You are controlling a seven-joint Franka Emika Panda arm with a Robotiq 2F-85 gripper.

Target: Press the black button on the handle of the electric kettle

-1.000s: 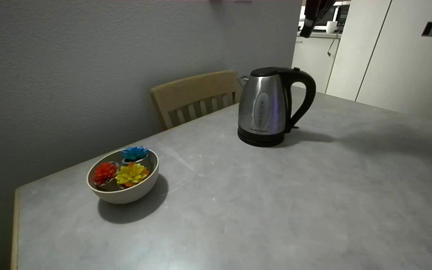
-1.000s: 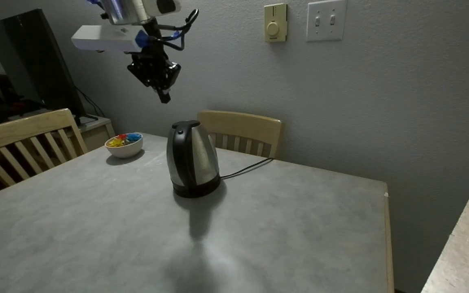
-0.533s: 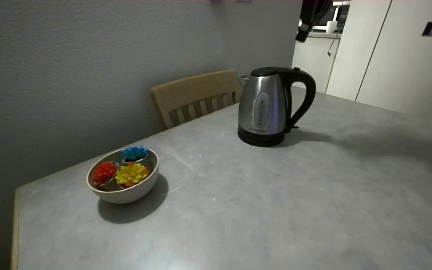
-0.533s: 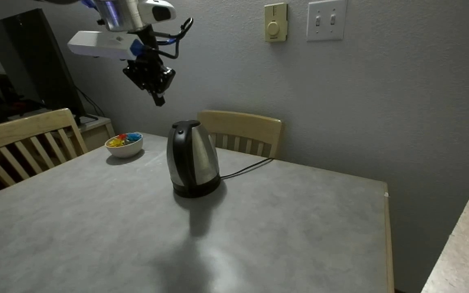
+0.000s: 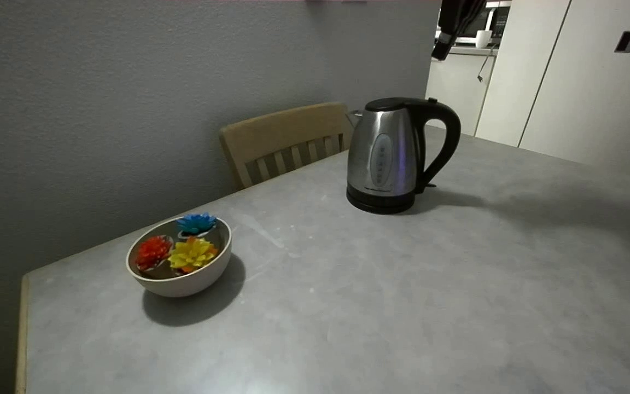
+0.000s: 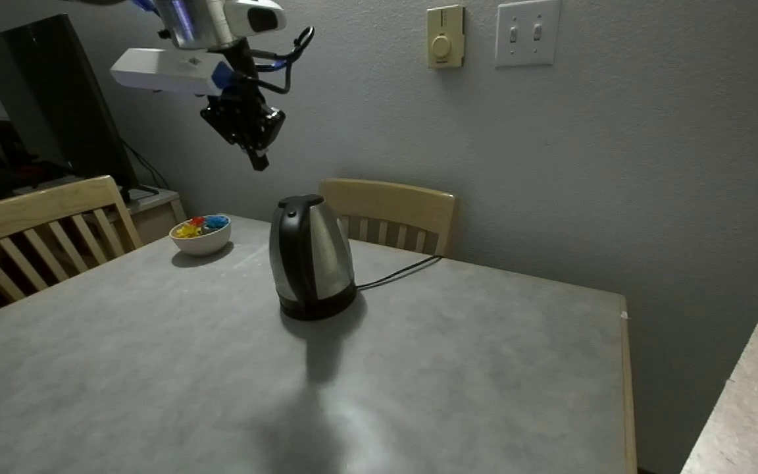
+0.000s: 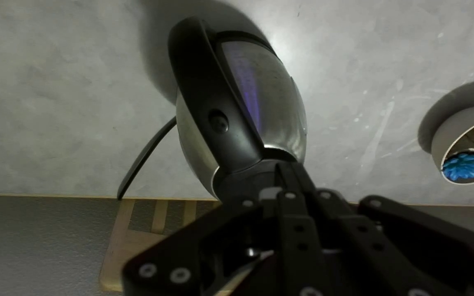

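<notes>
The steel electric kettle [image 5: 361,158] stands upright on the grey table, and it shows in both exterior views [image 6: 333,253] and the wrist view [image 7: 272,94]. Its black loop handle [image 5: 450,134] also shows in the wrist view [image 7: 198,76]. The small black button [image 5: 432,100] sits on the handle's top end, and it shows in an exterior view [image 6: 291,212] and the wrist view [image 7: 219,123]. My gripper [image 7: 291,165] is shut and empty. In an exterior view the gripper [image 6: 260,164] hangs above the kettle, apart from it. In the wrist view its fingertips overlap the black lid.
A white bowl [image 5: 194,284] with red, yellow and blue flowers stands on the table [image 5: 402,306]. A wooden chair [image 6: 392,204] is at the wall behind the kettle, another chair [image 6: 56,204] at the side. A black cord [image 6: 399,273] runs from the kettle's base.
The gripper has moved slightly down and to the left in both exterior views, mostly in the first half second, then risen a very little. The kettle and bowl have not moved.
</notes>
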